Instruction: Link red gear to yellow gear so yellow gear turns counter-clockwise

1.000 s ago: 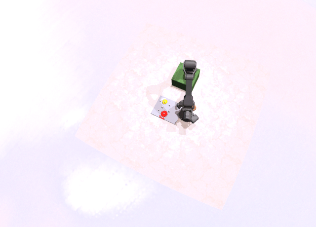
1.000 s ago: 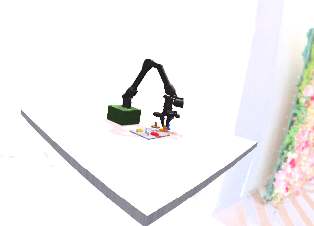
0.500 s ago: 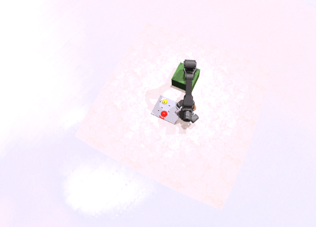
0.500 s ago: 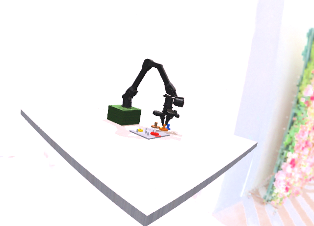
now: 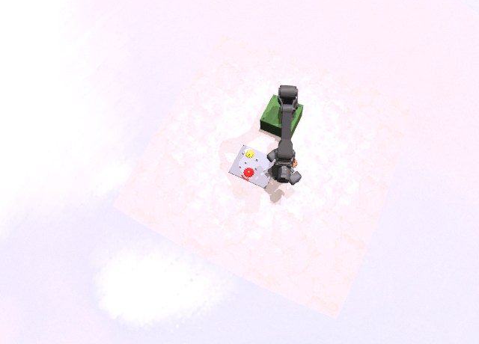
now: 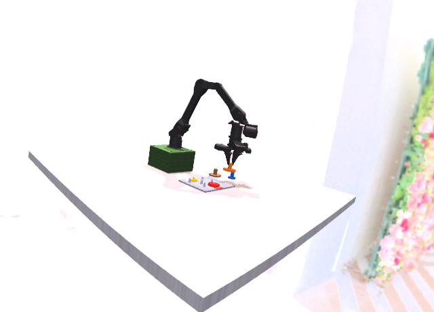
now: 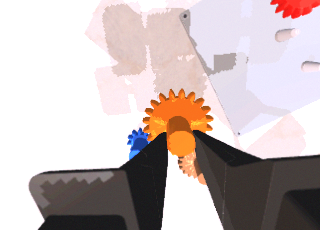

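Observation:
My gripper (image 6: 230,163) (image 7: 179,136) is shut on the stem of the orange gear (image 6: 229,169) (image 7: 177,107) and holds it above the table, beside the board. The blue gear (image 6: 231,176) (image 7: 138,141) stands on the table below it. The brown gear (image 6: 214,174) (image 7: 188,166) stands nearby, partly hidden by a finger in the wrist view. The grey board (image 5: 260,182) (image 6: 205,190) (image 7: 225,97) bears the red gear (image 5: 246,172) (image 6: 213,184) (image 7: 296,1), the yellow gear (image 5: 248,154) (image 6: 193,179) and several empty pegs. In the top view the arm hides the fingers.
The green base block (image 5: 272,118) (image 6: 171,159) stands behind the board and carries the arm. The table edge (image 6: 245,277) runs far in front of the board in the exterior view. The blue and brown gears stand close to the held gear.

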`<state>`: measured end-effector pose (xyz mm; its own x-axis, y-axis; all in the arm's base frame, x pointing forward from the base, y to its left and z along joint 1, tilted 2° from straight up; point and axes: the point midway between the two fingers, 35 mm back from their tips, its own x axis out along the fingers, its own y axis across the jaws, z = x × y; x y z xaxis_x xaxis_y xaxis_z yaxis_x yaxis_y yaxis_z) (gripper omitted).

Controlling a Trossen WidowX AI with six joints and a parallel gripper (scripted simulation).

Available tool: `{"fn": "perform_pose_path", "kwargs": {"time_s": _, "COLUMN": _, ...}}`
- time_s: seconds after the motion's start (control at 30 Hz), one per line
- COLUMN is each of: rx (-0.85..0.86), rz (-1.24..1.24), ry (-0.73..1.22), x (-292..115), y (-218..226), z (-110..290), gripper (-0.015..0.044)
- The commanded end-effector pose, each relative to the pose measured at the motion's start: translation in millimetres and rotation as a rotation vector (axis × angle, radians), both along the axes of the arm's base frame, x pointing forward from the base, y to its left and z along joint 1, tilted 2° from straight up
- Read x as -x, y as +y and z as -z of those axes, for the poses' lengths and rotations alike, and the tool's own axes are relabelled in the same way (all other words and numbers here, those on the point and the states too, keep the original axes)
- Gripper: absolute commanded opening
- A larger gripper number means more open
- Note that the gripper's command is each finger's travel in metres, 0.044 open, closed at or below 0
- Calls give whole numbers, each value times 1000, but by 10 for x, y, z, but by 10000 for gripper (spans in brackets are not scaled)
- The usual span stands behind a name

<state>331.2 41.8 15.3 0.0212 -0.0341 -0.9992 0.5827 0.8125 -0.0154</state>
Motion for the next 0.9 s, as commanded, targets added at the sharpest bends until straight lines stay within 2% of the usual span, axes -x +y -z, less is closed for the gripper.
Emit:
{"fn": "perform_pose_path", "kwargs": {"time_s": 0.0, "rx": 0, "rz": 2, "ry": -17, "x": -37, "y": 0, "z": -184, "gripper": 0}}
{"fn": "perform_pose_path", "kwargs": {"time_s": 0.67, "rx": 0, "rz": 2, "ry": -17, "x": 50, "y": -17, "z": -873, "gripper": 0}}
{"fn": "perform_pose_path", "kwargs": {"time_s": 0.87, "rx": 0, "rz": 2, "ry": -17, "x": 52, "y": -34, "z": -890, "gripper": 0}}
